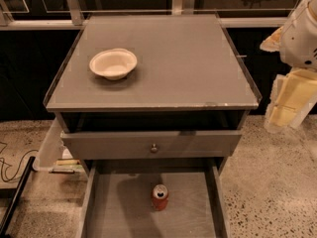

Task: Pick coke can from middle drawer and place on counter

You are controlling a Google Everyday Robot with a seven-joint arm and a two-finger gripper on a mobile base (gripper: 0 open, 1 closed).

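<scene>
The coke can (159, 197), red with a silver top, stands upright on the floor of the open middle drawer (124, 207), near its middle. The counter (188, 58) is the flat grey cabinet top above, with a thin raised clear rim. My gripper (285, 118), with pale yellow pads on a white arm, hangs at the right edge of the view. It is beside the counter's right front corner, well higher than it, and well above and to the right of the can. It holds nothing.
A shallow white bowl (113, 63) sits on the counter's left half. A grey drawer front with a small round knob (154, 147) sits above the open drawer, slightly pulled out. Cables (10, 170) and flat items (63, 163) lie on the speckled floor at left.
</scene>
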